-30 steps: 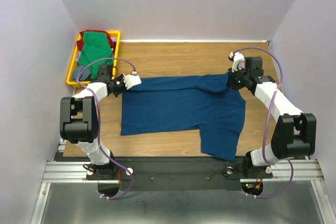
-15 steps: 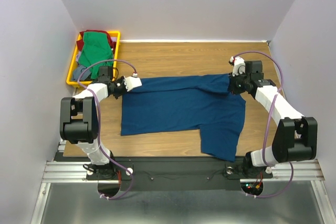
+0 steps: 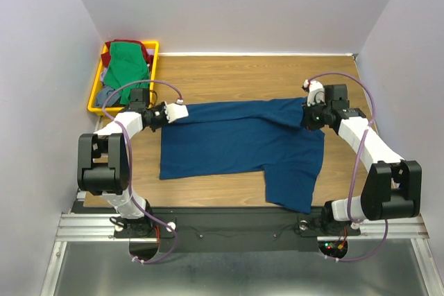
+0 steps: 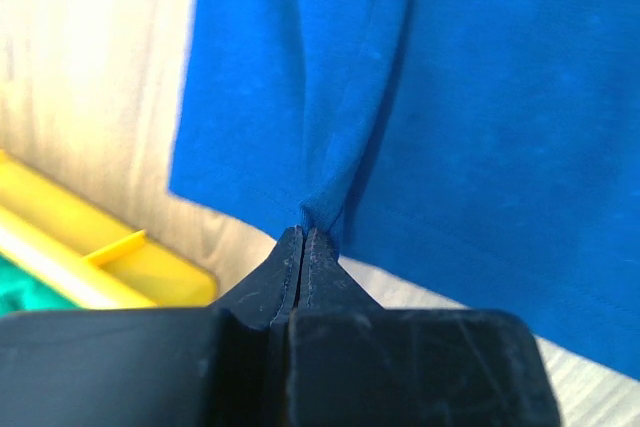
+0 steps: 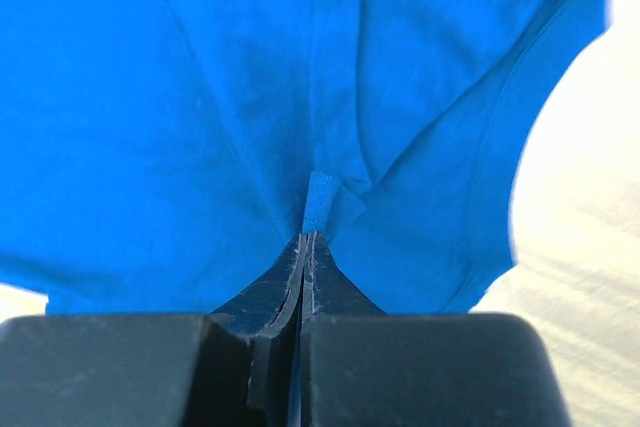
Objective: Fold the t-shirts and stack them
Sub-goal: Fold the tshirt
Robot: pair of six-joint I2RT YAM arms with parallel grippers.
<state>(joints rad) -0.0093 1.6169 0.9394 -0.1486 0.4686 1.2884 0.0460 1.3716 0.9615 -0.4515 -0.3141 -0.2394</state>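
**Blue shirt (image 3: 236, 145) pinched at both far ends**

The blue shirt lies spread on the table (image 3: 236, 74). The left gripper (image 4: 303, 233) is clamped on its far left corner, and the right gripper (image 5: 305, 237) is clamped on its far right edge.

One t-shirt (image 3: 236, 140) flat on table (image 3: 236, 74), spanning left gripper (image 3: 161, 116) to right gripper (image 3: 308, 118), a far corner in each. Tray (image 3: 94, 95) holding heaped shirts (image 3: 125, 67) left of and beyond left gripper.

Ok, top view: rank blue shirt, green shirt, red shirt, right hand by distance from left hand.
1. Blue shirt, held by the left hand.
2. Green shirt, back-left.
3. Red shirt, behind the green.
4. Right hand, far right.
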